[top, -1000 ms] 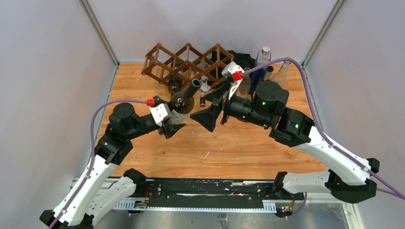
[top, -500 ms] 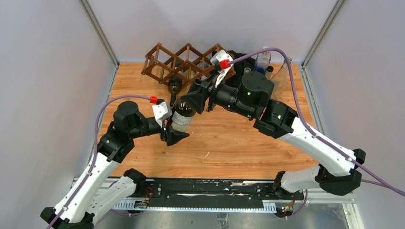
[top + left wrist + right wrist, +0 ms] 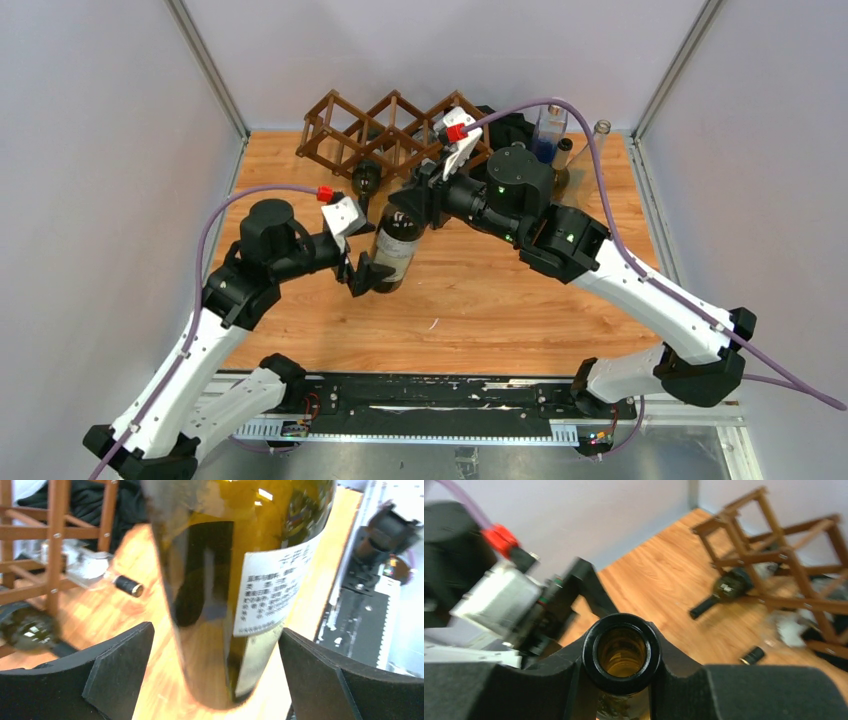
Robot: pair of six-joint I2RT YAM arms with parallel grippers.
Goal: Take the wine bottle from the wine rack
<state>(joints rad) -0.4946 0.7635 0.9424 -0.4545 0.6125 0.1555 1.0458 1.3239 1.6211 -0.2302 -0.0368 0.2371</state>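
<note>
A dark green wine bottle (image 3: 397, 248) with a white label is held upright above the wooden table, in front of the brown lattice wine rack (image 3: 390, 128). My left gripper (image 3: 368, 272) is open; in the left wrist view its fingers (image 3: 120, 665) stand on either side of the bottle's body (image 3: 240, 580) with a gap on both sides. My right gripper (image 3: 408, 203) is shut on the bottle's neck, and the right wrist view shows the open mouth (image 3: 621, 687) clamped between its jaws (image 3: 622, 652). The rack (image 3: 774, 555) lies beyond.
A second dark bottle (image 3: 367, 178) lies in the rack's lower front cell, neck toward me. A small clear bottle with a dark cap (image 3: 127, 586) lies near it. Several upright bottles (image 3: 550, 125) and a black cloth (image 3: 512, 125) sit at the back right.
My right gripper swung left and closed on the bottle's neck. My left gripper opened off the body. The bottle went from tilted to upright above the table.
</note>
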